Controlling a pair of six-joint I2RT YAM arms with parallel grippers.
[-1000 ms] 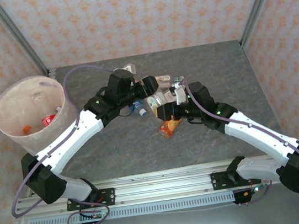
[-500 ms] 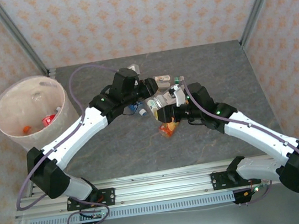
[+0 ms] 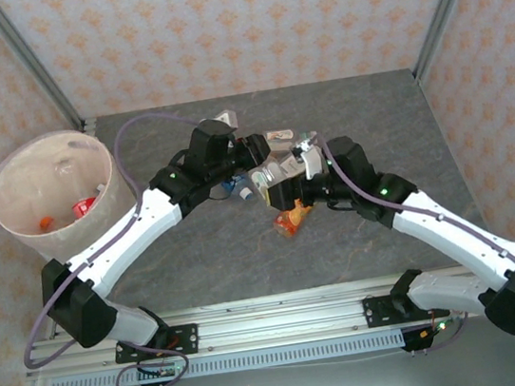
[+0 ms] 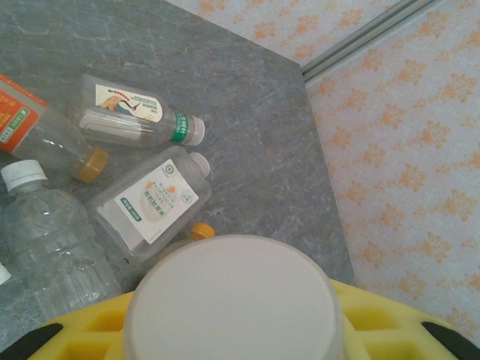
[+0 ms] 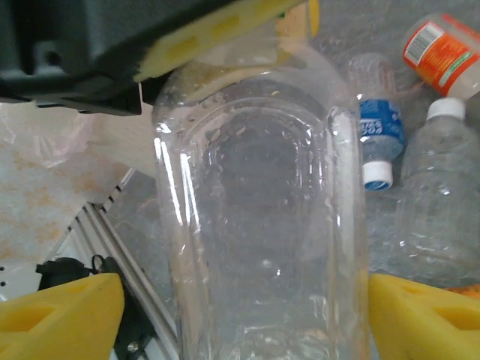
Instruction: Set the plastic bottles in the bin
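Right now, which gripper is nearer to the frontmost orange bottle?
Right. The right gripper hangs just beyond the orange bottle; the left gripper is farther back, gripping a clear bottle.

Big clear bottle (image 5: pixel 259 225) at centre, between right pincer's (image 5: pixel 244 319) spread yellow pads (image 5: pixel 60 315) (gap beside one pad). Left pincer (image 5: pixel 232 49) clamps its far end. Blue-labelled bottle (image 5: pixel 379 131), red-labelled bottle (image 5: pixel 439 49) lie on surface (image 5: pixel 349 22) behind.

On my left wrist camera, the pale round bottle end (image 4: pixel 234 296) clamped in the left gripper (image 4: pixel 234 341) runs off the bottom edge and covers most of an orange-capped bottle (image 4: pixel 200 230) just beyond it. Left of the gripper, an orange-labelled bottle (image 4: pixel 30 127) is cut by the frame. Between the pads (image 5: pixel 60 319) of the right gripper (image 5: pixel 244 322), the clear bottle (image 5: pixel 262 225) looks sharp and is cropped below.
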